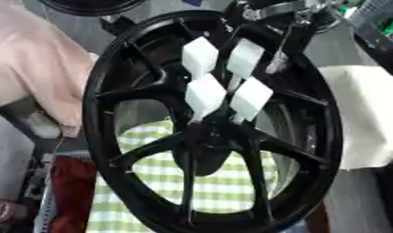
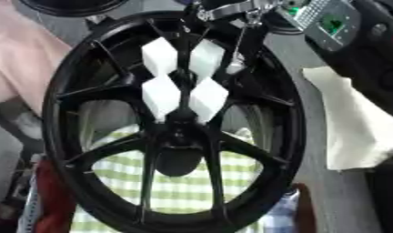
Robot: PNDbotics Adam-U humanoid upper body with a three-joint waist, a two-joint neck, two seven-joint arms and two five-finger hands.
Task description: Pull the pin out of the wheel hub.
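Reaching right hand (image 1: 224, 84), wheel hub (image 1: 206, 136)

One black spoked wheel (image 1: 212, 123), lying flat.
Four white blocks (image 1: 206, 93), grouped in a two-by-two cluster before the wheel's centre.
One green-and-white checked cloth (image 1: 219, 182), seen through the spokes.
One white cloth (image 2: 351, 118), at right.
One pink cloth (image 1: 32, 59), at left.
One red item (image 1: 72, 191), lower left.
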